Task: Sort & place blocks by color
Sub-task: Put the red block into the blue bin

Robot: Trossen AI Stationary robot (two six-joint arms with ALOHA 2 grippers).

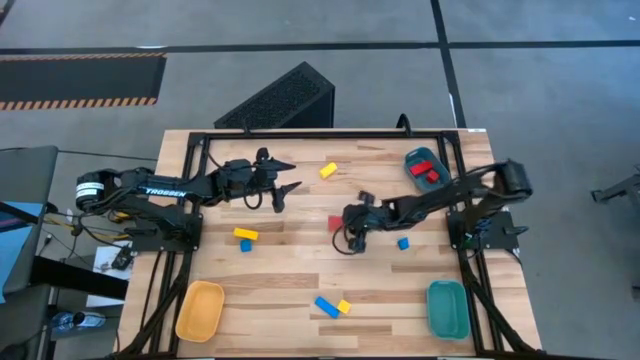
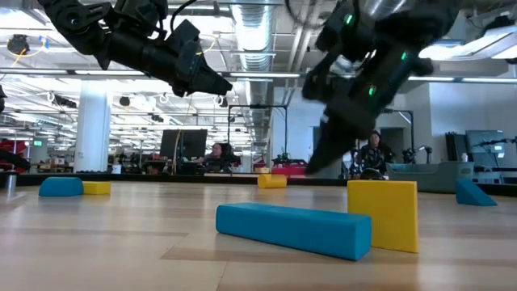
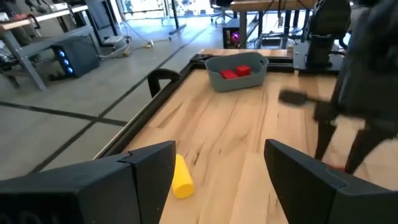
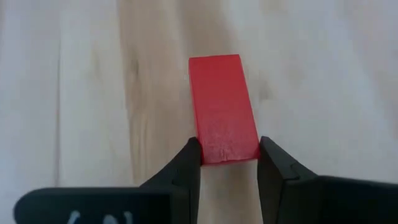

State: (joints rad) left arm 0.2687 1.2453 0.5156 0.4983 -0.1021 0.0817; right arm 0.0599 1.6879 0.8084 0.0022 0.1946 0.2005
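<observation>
Right gripper sits low at mid-table, fingers closed on the red bar, and bare wood lies all round that bar. Measured from it: the blue cube sits near on the right arm's side, well apart. The left gripper hangs spread open, up off the table, blocking the air on the far-left side. The teal tray with red blocks stands far-right with open wood between. The blue bar and yellow cube, touching, crowd the near edge.
</observation>
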